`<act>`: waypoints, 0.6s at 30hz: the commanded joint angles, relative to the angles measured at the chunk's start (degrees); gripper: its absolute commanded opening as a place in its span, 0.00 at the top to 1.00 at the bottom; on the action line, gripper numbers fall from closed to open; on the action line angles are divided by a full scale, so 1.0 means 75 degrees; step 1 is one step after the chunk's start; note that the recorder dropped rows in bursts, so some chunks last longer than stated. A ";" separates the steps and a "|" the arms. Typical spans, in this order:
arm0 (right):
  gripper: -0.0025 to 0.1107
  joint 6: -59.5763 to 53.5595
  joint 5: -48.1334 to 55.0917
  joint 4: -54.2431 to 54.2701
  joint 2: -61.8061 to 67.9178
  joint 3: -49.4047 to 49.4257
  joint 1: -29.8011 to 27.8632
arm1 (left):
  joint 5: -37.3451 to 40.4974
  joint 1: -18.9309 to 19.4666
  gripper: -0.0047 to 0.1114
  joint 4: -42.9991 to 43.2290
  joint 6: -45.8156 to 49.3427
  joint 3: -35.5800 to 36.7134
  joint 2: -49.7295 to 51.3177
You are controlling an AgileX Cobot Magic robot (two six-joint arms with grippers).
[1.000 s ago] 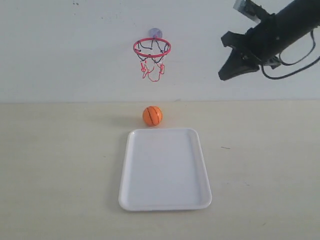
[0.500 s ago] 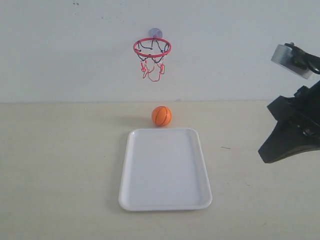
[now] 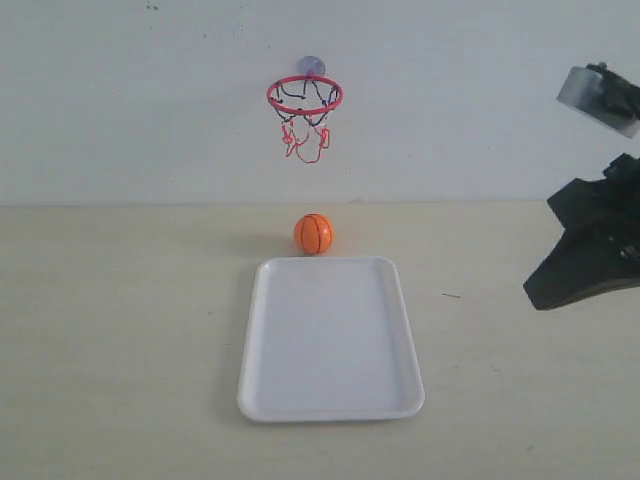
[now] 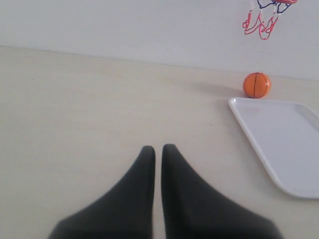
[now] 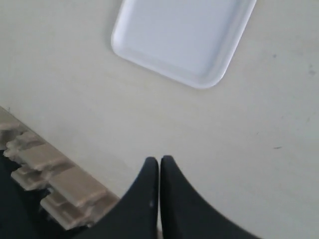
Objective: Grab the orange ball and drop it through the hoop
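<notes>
The orange ball [image 3: 313, 233] rests on the table just behind the white tray's far edge, below the hoop [image 3: 304, 97] fixed to the wall by a suction cup. The left wrist view also shows the orange ball [image 4: 256, 85] and the hoop's net [image 4: 261, 22]. My right gripper [image 3: 536, 296] hovers at the far right, shut and empty, well away from the ball. From its wrist view the right gripper [image 5: 159, 160] points down at bare table. My left gripper [image 4: 158, 148] is shut with nothing in it, far from the ball; it is out of the exterior view.
A white tray [image 3: 261, 380] lies flat in the middle of the table; its rim also shows as the white tray [image 4: 244, 116] and the white tray [image 5: 197, 82]. A beige ridged part [image 5: 45, 177] sits off the table edge near my right gripper.
The right arm drew back level over the table's right side, then edged slightly right. The ball rolled right, then back a little left.
</notes>
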 commanded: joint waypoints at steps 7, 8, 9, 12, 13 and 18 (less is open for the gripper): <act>0.98 -0.0372 -0.2571 -0.0320 -0.3138 0.0113 -0.0020 | -0.0065 0.0004 0.92 -0.0015 -0.0046 -0.0021 -0.0012; 0.98 -0.0499 -0.2806 -0.0320 -0.3499 0.0213 -0.0020 | -0.0065 0.0004 0.92 -0.0015 -0.0046 -0.0021 -0.0012; 0.98 -0.0626 -0.3051 -0.0320 -0.3856 0.0362 -0.0020 | -0.0065 0.0004 0.92 -0.0015 -0.0046 -0.0021 -0.0012; 0.98 -0.0975 -0.3730 -0.0320 -0.4813 0.1073 -0.0020 | -0.0065 0.0004 0.92 -0.0015 -0.0046 -0.0021 -0.0012; 0.98 -0.1038 -0.3986 -0.0320 -0.5153 0.1325 -0.0020 | -0.0065 0.0004 0.92 -0.0015 -0.0046 -0.0021 -0.0012; 0.98 -0.1164 -0.5258 -0.0333 -0.6998 0.3295 -0.0020 | -0.0065 0.0004 0.92 -0.0015 -0.0046 -0.0021 -0.0012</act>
